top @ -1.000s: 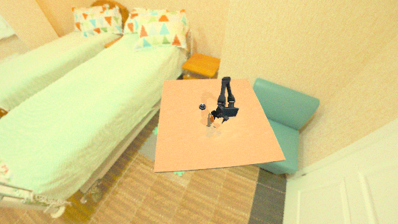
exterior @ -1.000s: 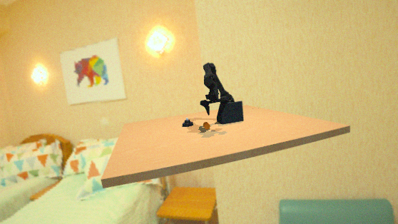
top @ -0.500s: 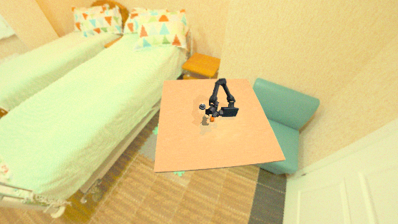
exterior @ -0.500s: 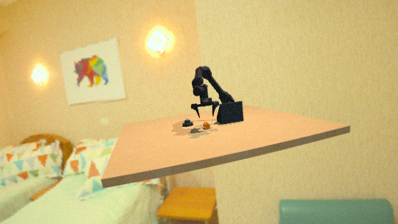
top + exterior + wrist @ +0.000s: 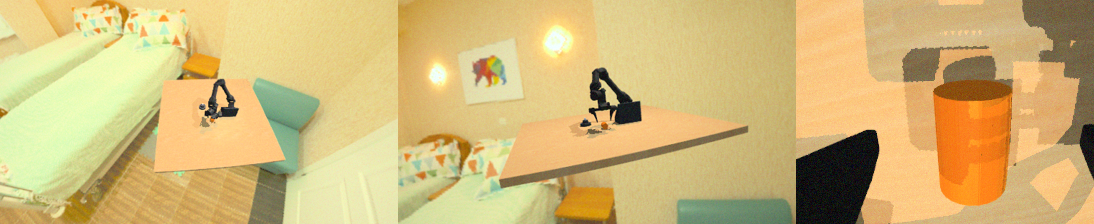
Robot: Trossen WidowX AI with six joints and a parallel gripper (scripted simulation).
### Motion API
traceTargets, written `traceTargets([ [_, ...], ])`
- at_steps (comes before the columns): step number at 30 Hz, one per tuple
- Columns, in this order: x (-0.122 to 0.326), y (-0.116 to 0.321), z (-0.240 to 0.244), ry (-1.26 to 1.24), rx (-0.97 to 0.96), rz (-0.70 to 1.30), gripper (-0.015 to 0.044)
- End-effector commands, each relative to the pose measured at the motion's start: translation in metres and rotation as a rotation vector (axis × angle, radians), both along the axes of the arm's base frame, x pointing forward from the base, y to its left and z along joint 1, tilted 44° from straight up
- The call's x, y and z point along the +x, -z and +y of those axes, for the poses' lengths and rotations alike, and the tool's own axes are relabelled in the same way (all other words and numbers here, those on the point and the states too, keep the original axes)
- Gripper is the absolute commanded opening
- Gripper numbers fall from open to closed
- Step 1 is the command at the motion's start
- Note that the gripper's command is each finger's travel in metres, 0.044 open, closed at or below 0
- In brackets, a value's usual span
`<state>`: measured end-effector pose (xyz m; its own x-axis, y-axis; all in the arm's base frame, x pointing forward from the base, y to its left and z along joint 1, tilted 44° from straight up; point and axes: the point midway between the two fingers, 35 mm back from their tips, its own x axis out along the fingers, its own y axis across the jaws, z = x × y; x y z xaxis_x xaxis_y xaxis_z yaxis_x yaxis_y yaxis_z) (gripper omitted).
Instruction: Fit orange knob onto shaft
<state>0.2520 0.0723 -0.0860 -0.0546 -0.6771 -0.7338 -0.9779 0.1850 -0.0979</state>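
Observation:
The orange knob is on the table; the wrist view shows its long side and a plain dark-orange end face. No hole shows, and I cannot tell for sure whether it stands or lies. My gripper is open and empty, pointing down above the knob. In the wrist view the knob is between the two black fingers, touching neither. The dark round pedestal stands left of the knob in the top and exterior views, with the small shaft on top. Its flat side is too small to make out.
The arm's black base block stands on the table, right of the knob in the top and exterior views. Shadows of the arm fall around the knob. Beds, a nightstand and a teal sofa are beyond the table.

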Motion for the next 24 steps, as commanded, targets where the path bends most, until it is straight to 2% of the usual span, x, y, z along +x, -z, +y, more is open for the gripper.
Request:
traceTargets([
  [1, -0.003, 0.006, -0.007, -0.002, -0.01, 0.011, 0.044],
  [23, -0.005, 0.029, -0.031, -0.002, -0.012, 0.011, 0.044],
  [24, -0.005, 0.029, -0.031, -0.002, -0.012, 0.011, 0.0414],
])
